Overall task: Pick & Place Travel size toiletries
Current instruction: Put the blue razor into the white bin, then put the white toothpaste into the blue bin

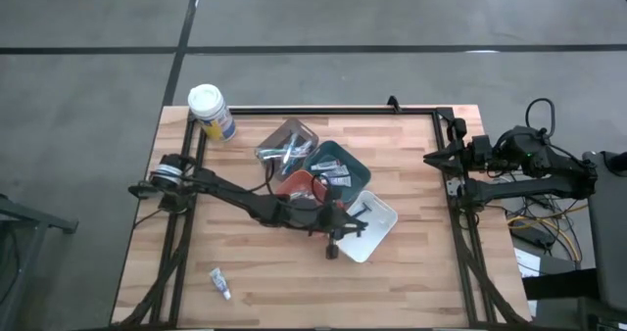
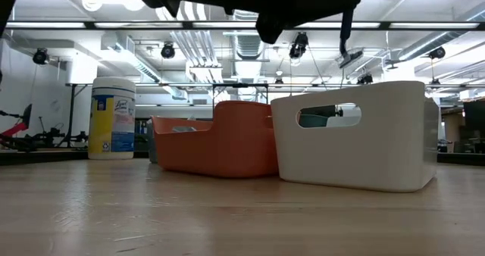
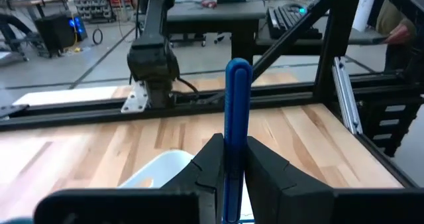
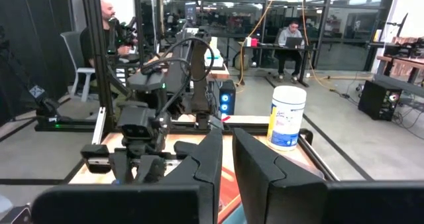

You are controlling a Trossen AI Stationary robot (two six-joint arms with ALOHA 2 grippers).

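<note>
Nearest to the left wrist camera, the left gripper (image 3: 233, 174) is clenched on a blue stick (image 3: 237, 111), which stands upright between the fingers. The stick looks light, stiff and smooth, so it may slip; the hold on its upper half seems sensible. In the high view this gripper (image 1: 338, 235) hangs over the white tray (image 1: 384, 216), at 4 o'clock from the table's centre. One white tube (image 1: 221, 283) lies at 7 o'clock. The right gripper (image 1: 434, 157) waits at 3 o'clock, its fingers nearly closed on nothing.
</note>
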